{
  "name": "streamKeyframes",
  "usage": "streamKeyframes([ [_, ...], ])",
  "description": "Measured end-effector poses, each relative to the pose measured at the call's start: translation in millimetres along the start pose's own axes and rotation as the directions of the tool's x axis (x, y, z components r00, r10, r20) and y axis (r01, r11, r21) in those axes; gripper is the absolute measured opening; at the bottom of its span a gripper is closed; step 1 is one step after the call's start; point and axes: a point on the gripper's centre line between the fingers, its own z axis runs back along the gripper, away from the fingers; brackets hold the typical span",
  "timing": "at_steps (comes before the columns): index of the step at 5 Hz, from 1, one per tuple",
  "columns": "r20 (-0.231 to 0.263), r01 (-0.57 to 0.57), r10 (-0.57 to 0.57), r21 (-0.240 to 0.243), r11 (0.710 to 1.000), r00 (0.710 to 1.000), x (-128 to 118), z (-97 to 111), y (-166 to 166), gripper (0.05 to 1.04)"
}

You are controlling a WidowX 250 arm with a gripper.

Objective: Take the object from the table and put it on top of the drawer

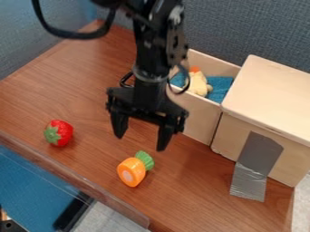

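Note:
My gripper (141,141) hangs open over the middle of the table, its two fingers pointing down with nothing between them. Just below it in the view, an orange toy carrot piece (131,171) with a green top lies on the wooden table (79,97). A red toy strawberry (59,132) with green leaves rests on the table at the left. At the right stands the light wooden drawer unit (272,97), its top bare. Its drawer (195,115) is pulled out and holds a yellow toy and blue cloth, partly hidden by the arm.
Grey tape (253,165) runs from the unit's front down onto the table. A raised clear edge (72,174) borders the table's front left side. Blue-grey partitions (248,27) stand behind and at the left.

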Motion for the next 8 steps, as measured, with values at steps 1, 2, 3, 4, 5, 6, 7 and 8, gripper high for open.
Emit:
streamKeyframes([
  [1,0.041,-0.027,0.028,-0.017,0.999,0.999,7.5,1.1,-1.2,0.999],
  [2,0.084,-0.025,0.027,-0.028,0.999,0.996,9.9,4.1,-1.5,0.999],
  [3,0.067,-0.043,0.044,-0.020,0.999,0.997,-3.8,-6.4,-0.1,0.999],
  [4,0.068,-0.077,0.076,0.018,0.997,0.995,-12.1,-9.6,-5.0,0.999],
  [5,0.035,-0.112,0.110,0.061,0.992,0.993,-15.6,-22.2,-2.3,0.999],
  [6,-0.007,-0.115,0.116,0.087,0.990,0.993,-11.4,-38.6,-14.5,0.999],
  [7,-0.045,-0.120,0.125,0.105,0.987,0.991,-13.8,-51.6,-14.6,0.999],
  [8,-0.066,-0.135,0.142,0.096,0.986,0.988,-12.8,-60.7,-10.4,0.999],
])
